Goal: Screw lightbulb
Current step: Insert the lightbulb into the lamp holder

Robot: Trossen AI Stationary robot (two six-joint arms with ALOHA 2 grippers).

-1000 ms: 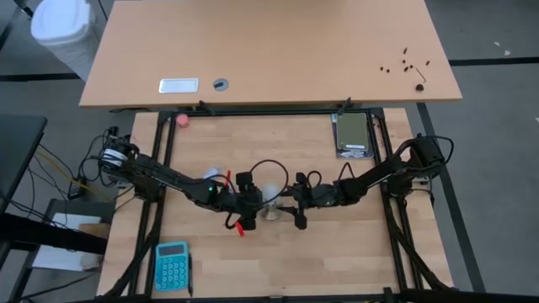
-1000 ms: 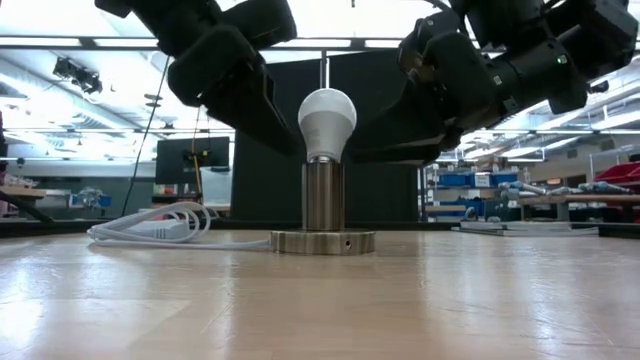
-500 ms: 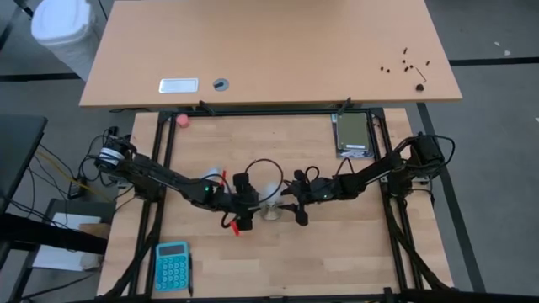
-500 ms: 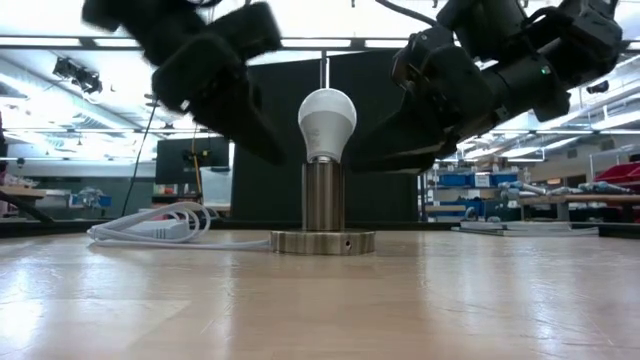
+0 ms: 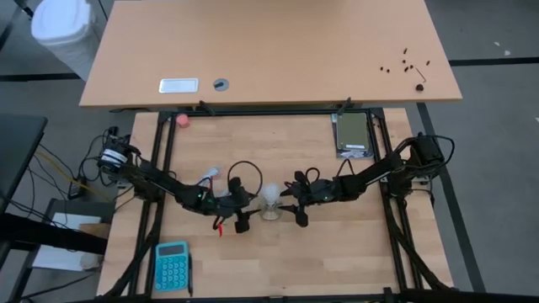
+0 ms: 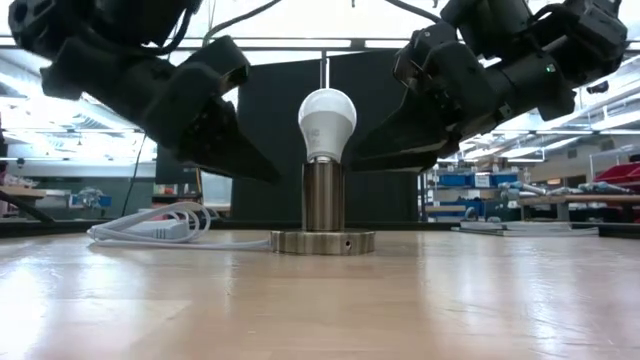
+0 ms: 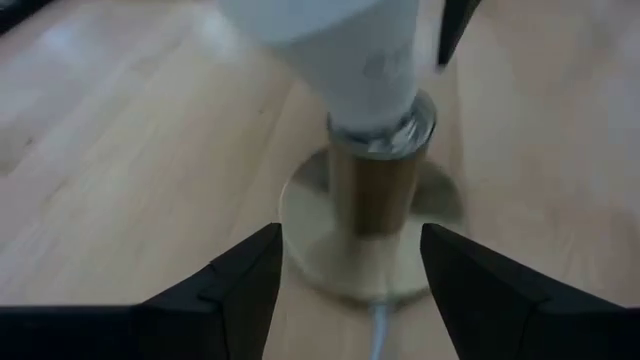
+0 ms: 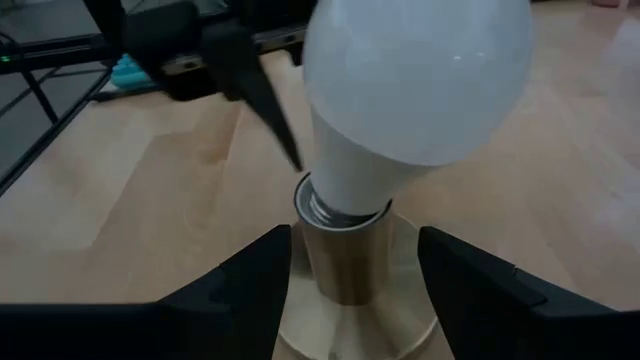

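Observation:
The white lightbulb (image 6: 327, 122) stands upright with its base in the metal socket (image 6: 323, 195), whose round foot (image 6: 322, 242) rests on the table near its middle. My left gripper (image 6: 265, 170) is open on the table's left side of the socket, low, with a gap to it. In the left wrist view its fingers (image 7: 250, 280) frame the post. My right gripper (image 6: 360, 160) is open on the right side; its fingers (image 8: 450, 270) flank the socket below the lightbulb (image 8: 420, 80), and I see no touch.
A white cord (image 6: 150, 225) runs from the socket's foot toward the left. A teal calculator (image 5: 173, 265) lies at the near left, a pink ball (image 5: 183, 119) at the far left, a grey device (image 5: 354, 135) at the far right. A second desk (image 5: 269, 50) stands beyond.
My left gripper has sunk from beside the lightbulb's globe to the height of the socket post, drawn back a little toward the table's left edge, and rolled. The lightbulb stays upright in the socket.

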